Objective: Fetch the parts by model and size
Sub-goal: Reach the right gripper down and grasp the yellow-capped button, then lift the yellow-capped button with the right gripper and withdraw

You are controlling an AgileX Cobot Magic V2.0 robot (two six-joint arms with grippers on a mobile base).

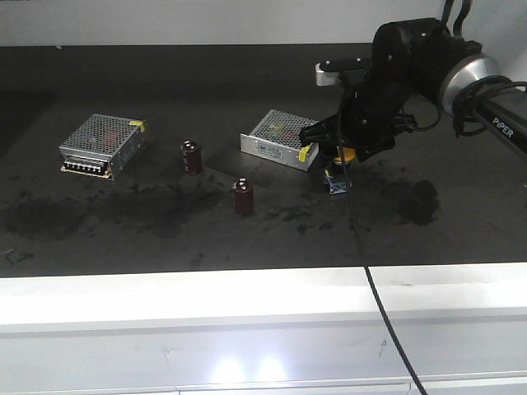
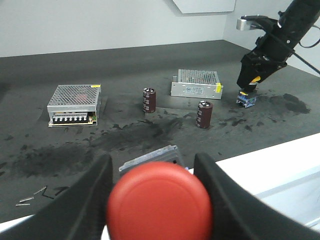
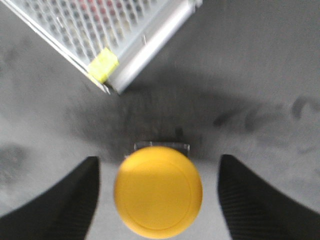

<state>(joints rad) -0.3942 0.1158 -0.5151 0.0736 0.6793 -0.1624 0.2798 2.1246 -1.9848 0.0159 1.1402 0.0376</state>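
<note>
**Operator:** State of the right end effector point(image 3: 159, 165)?

**Technician:** Released. Its two dark fingers point(image 3: 60, 205) stand on either side of the yellow-capped switch point(image 3: 158, 192). Bare counter point(image 3: 260, 75) shows in the gap on each side, and neither finger touches the cap.

**Operator:** Position of that switch?

**Technician:** It stands upright on the counter, cap up and blue-and-dark base down. It is directly under the end effector and centred between the fingers. In the front view it sits just beside the near corner of the right-hand mesh box point(image 1: 278, 137) (the corner bearing a yellow tab), but apart from it.

**Operator:** State of the left end effector point(image 2: 151, 167)?

**Technician:** Clenched on the red-capped switch point(image 2: 160, 202). In the left wrist view the red cap fills the space between the two fingers and each finger meets the cap's edge. The switch's base projects beyond the cap, toward the counter. The cap faces the wrist camera.

**Operator:** Other items on the counter?

**Technician:** A second mesh box point(image 1: 103, 146) lies at the left, well apart from the first. One dark brown capacitor point(image 1: 192, 156) stands upright between the two boxes. A second capacitor point(image 1: 243, 197) stands upright nearer the front edge, to the left of the yellow-capped switch.
</note>
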